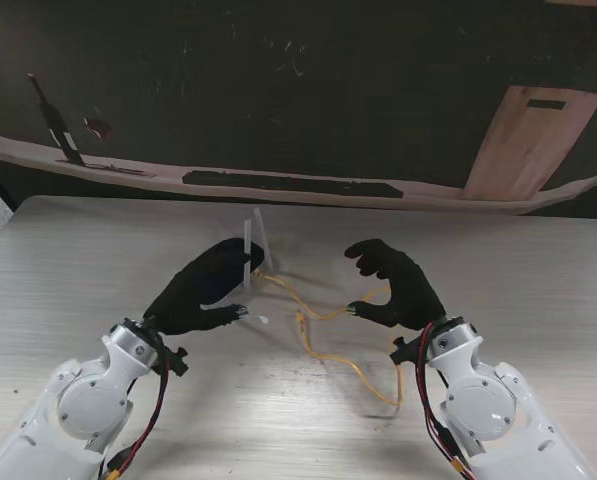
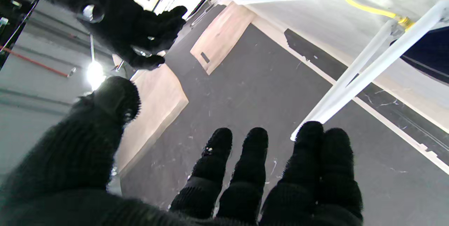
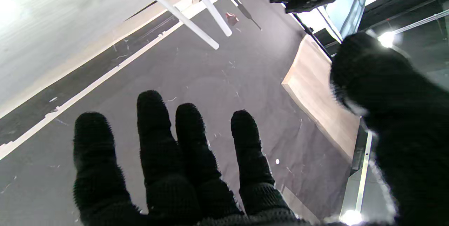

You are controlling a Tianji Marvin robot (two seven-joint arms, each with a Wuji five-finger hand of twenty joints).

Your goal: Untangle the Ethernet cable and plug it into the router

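Hands over a loose yellow cable

Sitting at the table's centre in the stand view: router (image 1: 251,250), mostly hidden under the left hand (image 1: 206,288), only its white antennas standing clear at the hand's 1 o'clock. Running from the router's side toward 4 o'clock across the pale table (image 1: 538,280): yellow Ethernet cable (image 1: 323,335), snaking in loose bends and ending between the two hands. Hovering over the router with fingers (image 2: 254,155) extended and close together, thumb held apart, gripping nothing in the left wrist view. Showing there too: antennas (image 2: 354,82) crossing the frame, a short yellow stretch of cable (image 2: 368,8) just beside their base. Arching at the cable's 2 o'clock: right hand (image 1: 396,285), fingers (image 3: 154,127) straight and slightly fanned in its wrist view, thumb wide, holding nothing. Touching or merely hanging over the cable with the thumb tip: cannot tell.
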